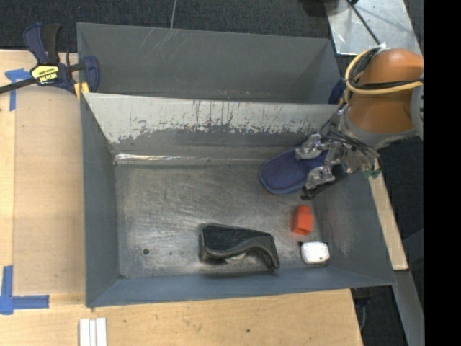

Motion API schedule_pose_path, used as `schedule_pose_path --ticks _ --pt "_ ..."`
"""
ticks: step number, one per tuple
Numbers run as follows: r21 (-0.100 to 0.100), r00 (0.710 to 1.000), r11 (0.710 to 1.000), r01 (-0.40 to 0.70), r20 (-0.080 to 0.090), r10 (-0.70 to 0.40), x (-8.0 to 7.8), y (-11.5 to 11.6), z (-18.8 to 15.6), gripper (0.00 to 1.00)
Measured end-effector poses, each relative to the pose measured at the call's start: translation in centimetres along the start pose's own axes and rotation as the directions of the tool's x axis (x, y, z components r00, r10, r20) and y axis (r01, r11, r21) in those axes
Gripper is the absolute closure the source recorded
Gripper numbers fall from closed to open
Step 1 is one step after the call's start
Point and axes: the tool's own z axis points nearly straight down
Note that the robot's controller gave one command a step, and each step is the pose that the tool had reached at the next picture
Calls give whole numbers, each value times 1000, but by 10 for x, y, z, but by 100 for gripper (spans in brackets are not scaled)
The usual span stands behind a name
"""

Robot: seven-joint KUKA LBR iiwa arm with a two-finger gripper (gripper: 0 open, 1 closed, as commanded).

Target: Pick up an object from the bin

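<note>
Gripper [317,163] part open, its fingers astride the nearest end of a blue oval pad [279,176] and touching it; an orange block [302,220] lies just below.

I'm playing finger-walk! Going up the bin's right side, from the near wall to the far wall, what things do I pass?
small white lump → orange-red block → blue oval thing

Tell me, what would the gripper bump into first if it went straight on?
Probably the blue slipper-like thing; the gripper hangs at its right end, though depth is unclear.
</note>
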Motion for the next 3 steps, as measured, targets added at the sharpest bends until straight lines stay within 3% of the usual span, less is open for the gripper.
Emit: schedule_pose_path --ticks 1,2,3 --pt "-13 999 1000 14 -35 -15 -6 22 -129 100" --pt "-20 997 998 63 -51 -64 20 -3 -58 100" --pt "-13 999 999 36 -36 -37 23 2 -139 100"
